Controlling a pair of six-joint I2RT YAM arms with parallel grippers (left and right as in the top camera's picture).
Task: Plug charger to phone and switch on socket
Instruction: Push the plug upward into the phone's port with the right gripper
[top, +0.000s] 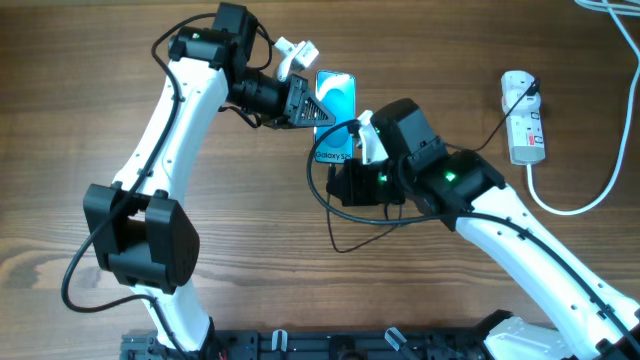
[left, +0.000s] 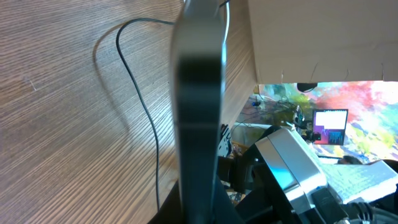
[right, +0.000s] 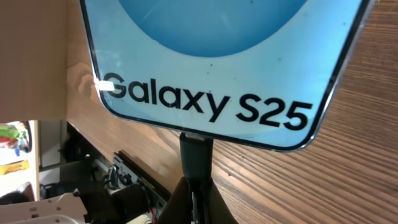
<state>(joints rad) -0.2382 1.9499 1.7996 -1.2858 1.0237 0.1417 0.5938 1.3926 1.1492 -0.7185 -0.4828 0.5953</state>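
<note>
The phone (right: 211, 62) was held well above the tabletop (top: 100, 80) near its middle. The left claw (top: 303, 100) was clamped on the phone's side, so the left wrist view showed it edge-on. The right claw (right: 196, 188) was pinched narrow on the plug end of the charger (right: 196, 152). It pressed the dark plug against the phone's lower edge, just beneath the printed model name. Whether the tip was fully seated or only touching the port could not be told from these views. The step in hand looked like the insertion itself. To do it well, the plug should run straight along the phone's long axis, with no sideways cant, and the push should be slow and short. The left arm would need to brace firmly, so that the phone neither slid in its grip nor twisted. The slack cable looping over the wood should be left free of both arms. The socket (top: 525, 120) lay well apart toward the far right, with its black plug in and its switch not yet touched.
</note>
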